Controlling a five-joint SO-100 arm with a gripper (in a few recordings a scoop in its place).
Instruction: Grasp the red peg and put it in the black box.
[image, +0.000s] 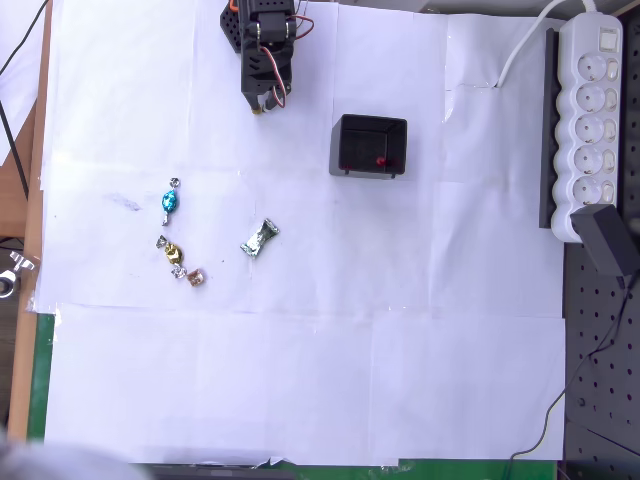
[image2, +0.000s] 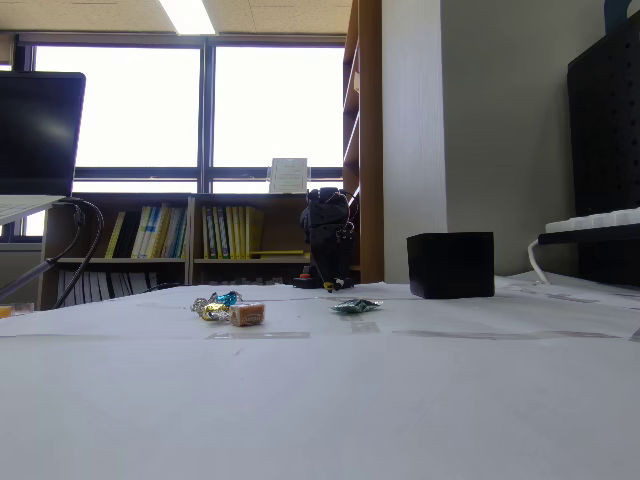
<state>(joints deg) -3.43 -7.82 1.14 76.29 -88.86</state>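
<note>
Overhead view puts your gripper at the top of the white paper, folded back near the arm's base, fingertips pointing down the picture. You cannot tell from either view whether the fingers are parted or closed; nothing shows between them. To the right of the gripper and a little lower sits the black box, well apart from the arm. The red peg lies inside it, near the lower right part of the floor. Further out, to the lower left, you have the blue candy, the gold candy and a small orange-brown candy close together, with the green candy to their right. A white power strip lies along the right edge.
</note>
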